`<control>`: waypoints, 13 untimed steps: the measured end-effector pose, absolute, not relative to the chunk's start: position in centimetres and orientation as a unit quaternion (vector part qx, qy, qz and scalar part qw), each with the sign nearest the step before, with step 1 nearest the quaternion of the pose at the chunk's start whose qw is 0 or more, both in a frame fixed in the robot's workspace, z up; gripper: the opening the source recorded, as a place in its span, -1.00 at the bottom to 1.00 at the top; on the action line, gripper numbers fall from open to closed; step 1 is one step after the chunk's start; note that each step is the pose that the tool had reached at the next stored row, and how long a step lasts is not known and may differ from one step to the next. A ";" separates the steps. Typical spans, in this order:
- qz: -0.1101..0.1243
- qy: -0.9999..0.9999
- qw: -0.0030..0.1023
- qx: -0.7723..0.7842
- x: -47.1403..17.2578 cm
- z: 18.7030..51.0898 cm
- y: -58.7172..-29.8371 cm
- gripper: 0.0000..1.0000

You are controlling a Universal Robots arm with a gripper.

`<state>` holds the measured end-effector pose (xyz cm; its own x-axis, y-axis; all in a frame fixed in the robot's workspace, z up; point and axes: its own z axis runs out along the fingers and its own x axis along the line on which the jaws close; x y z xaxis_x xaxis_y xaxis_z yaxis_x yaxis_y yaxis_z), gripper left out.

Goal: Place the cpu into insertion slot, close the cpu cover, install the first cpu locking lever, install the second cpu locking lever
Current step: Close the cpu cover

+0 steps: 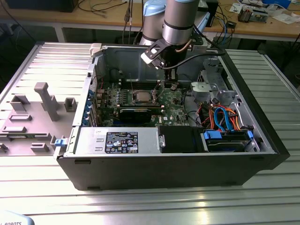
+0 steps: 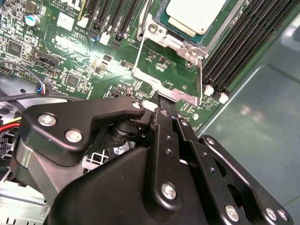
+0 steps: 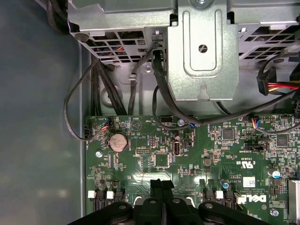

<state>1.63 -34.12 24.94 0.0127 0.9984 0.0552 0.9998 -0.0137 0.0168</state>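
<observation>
cpu (image 2: 197,14): seated in its socket;
cpu cover (image 2: 180,94): standing open;
gripper (image 2: 168,111): fingers together at the cover's edge, likely to push it

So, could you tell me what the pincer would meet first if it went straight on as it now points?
Most likely the near edge of the cpu cover, just ahead of the pincer; depth is unclear.

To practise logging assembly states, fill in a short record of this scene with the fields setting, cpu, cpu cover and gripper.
setting: open computer case on a ribbed metal table
cpu: lying in the socket on the green motherboard
cpu cover: swung open, its window not over the cpu
gripper: fingers together, tips at the cover's free edge; whether they grip it is unclear
</observation>
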 end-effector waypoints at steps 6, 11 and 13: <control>-0.026 -0.702 0.013 -0.711 1.3 24.9 -34.1 -0.79; -0.026 -0.702 0.013 -0.711 1.1 24.9 -34.1 -0.79; -0.026 -0.702 0.013 -0.711 1.0 24.9 -34.1 -0.79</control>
